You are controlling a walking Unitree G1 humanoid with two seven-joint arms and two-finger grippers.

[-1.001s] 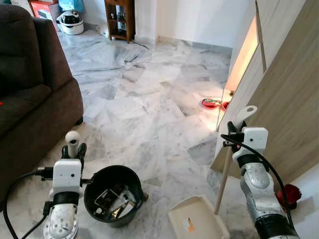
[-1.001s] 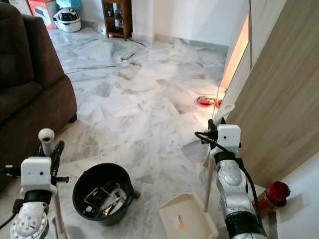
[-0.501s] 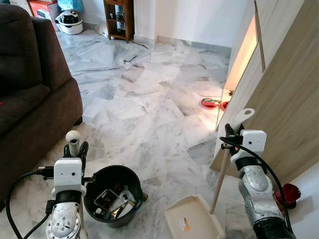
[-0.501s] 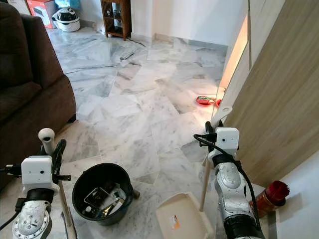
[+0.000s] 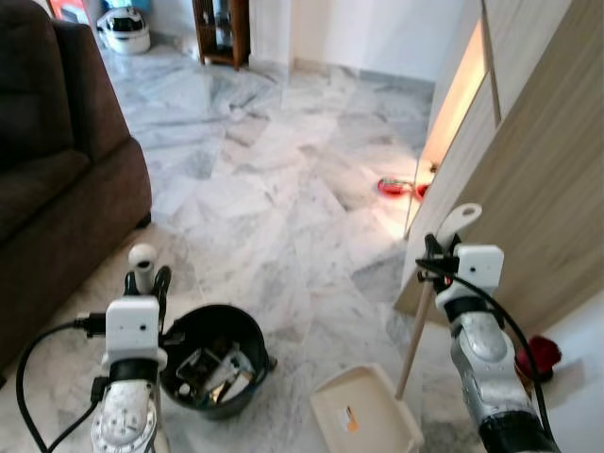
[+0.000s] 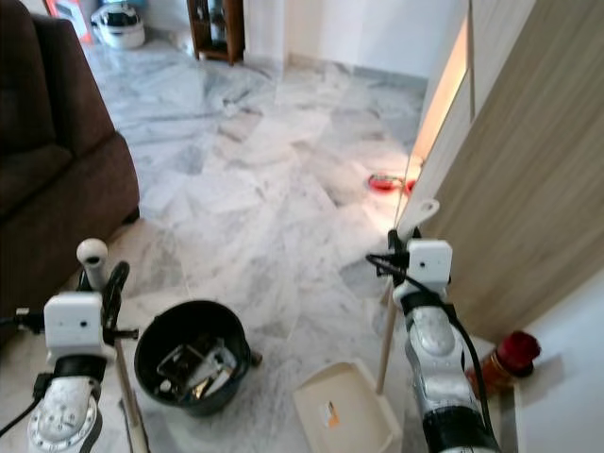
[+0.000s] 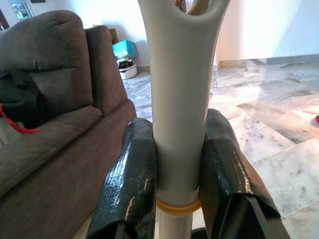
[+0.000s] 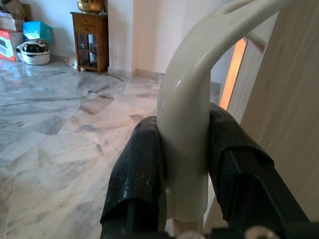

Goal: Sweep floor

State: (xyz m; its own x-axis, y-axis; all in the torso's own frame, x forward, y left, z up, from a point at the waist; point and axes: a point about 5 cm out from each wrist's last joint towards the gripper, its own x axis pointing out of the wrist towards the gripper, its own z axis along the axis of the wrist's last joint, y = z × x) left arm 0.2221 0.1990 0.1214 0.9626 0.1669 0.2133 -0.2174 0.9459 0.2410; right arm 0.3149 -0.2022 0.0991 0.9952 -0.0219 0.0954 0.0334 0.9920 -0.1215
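Note:
My left gripper is shut on the upright cream broom handle, low on the left beside the black bin; the left wrist view shows the handle clamped between both fingers. On the right, my right gripper is shut on the cream grip of the dustpan handle. Its wooden stick slants down to the cream dustpan, which rests on the marble floor. In the right wrist view the curved grip sits between the black fingers.
A black bin holding several scraps stands between my arms. A brown sofa fills the left. A wooden door panel rises on the right, with a red object at its foot. Red items lie by the lit gap. A wooden shelf stands at the back.
The camera has tipped down and forward a little, so the whole scene sits higher in the picture. Both grippers keep their hold on the handles.

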